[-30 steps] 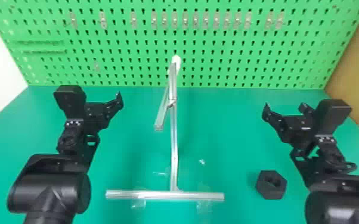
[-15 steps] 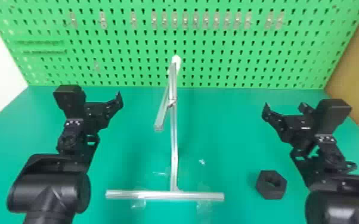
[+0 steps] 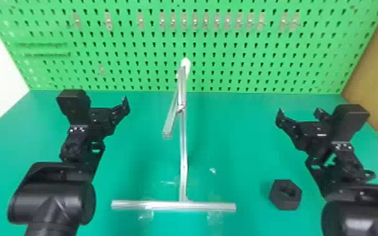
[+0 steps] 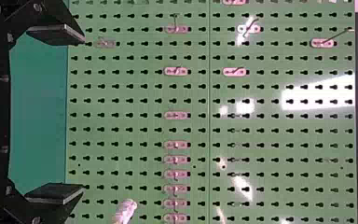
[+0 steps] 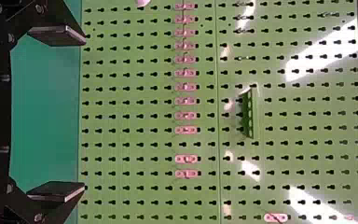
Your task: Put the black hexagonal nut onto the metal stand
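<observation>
Hovering over the worktop (image 3: 229, 135) on either side of the metal stand (image 3: 183, 163), the left hand (image 3: 106, 109) and the right hand (image 3: 300, 115) both have their fingers spread, with nothing pinched between them. The black hexagonal nut (image 3: 280, 202) lies on the worktop to the right of the stand, apart from it and near the right arm. Its hole faces up.

The stand has a straight base bar (image 3: 174, 206) laid crosswise, a thin upright rising from its middle, and a slanting bar (image 3: 170, 124) joined up high, its lower end free above the worktop. A white tip (image 3: 185, 64) shows at the top, in front of the green pegboard (image 3: 245, 62). Clear patches (image 3: 214, 217) lie by the base bar.

Across the pegboard runs a row of small clips (image 3: 206, 20). In the left wrist view, both flat fingers (image 4: 56, 193) stand well apart. The right wrist view shows its own pair likewise parted, with a small green bracket (image 5: 255, 114) on the pegboard beyond.
</observation>
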Action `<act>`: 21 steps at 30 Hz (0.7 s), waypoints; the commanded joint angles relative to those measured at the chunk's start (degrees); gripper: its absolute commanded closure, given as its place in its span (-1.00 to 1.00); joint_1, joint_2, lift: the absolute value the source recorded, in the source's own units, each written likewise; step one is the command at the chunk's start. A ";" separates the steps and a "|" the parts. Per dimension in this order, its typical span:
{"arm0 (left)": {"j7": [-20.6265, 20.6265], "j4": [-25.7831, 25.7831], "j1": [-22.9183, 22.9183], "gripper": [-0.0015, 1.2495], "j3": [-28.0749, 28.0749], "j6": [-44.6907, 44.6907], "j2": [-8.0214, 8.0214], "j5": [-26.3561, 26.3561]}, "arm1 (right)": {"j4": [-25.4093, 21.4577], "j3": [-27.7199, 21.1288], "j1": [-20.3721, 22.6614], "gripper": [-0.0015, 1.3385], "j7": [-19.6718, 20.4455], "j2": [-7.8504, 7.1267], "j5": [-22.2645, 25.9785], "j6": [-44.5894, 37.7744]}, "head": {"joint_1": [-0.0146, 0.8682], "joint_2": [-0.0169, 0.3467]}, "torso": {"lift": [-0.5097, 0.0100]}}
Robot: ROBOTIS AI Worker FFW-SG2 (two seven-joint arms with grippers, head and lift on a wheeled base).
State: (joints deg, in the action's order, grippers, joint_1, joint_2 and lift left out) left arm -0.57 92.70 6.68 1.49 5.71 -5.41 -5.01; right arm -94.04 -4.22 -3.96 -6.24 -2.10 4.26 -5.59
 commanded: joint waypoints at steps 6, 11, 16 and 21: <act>-0.05 0.03 -0.09 -0.74 0.00 0.00 0.05 0.00 | -0.18 0.53 -3.60 -0.69 -5.89 -2.29 0.40 -19.72 | 0.60 -0.46 | 0.96; -0.05 0.03 0.00 -0.74 -0.09 0.00 -0.04 0.00 | 0.09 2.11 -6.50 -0.69 -7.73 -4.31 -2.94 -32.90 | 0.60 -0.46 | 0.96; -0.05 0.03 0.00 -0.74 -0.09 0.00 -0.04 0.00 | 3.34 0.79 -7.73 -0.69 -11.69 -4.22 -7.16 -37.21 | 0.60 -0.46 | 0.96; -0.05 0.03 -0.09 -0.74 -0.09 0.00 -0.04 0.00 | 4.48 -0.70 -8.17 -0.68 -14.76 -4.22 -11.73 -40.46 | 0.60 -0.46 | 0.96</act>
State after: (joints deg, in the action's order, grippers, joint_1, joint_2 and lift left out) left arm -0.57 92.74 6.64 1.42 5.71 -5.42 -5.01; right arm -90.62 -3.69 -11.77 -19.59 -6.33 -4.08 -43.33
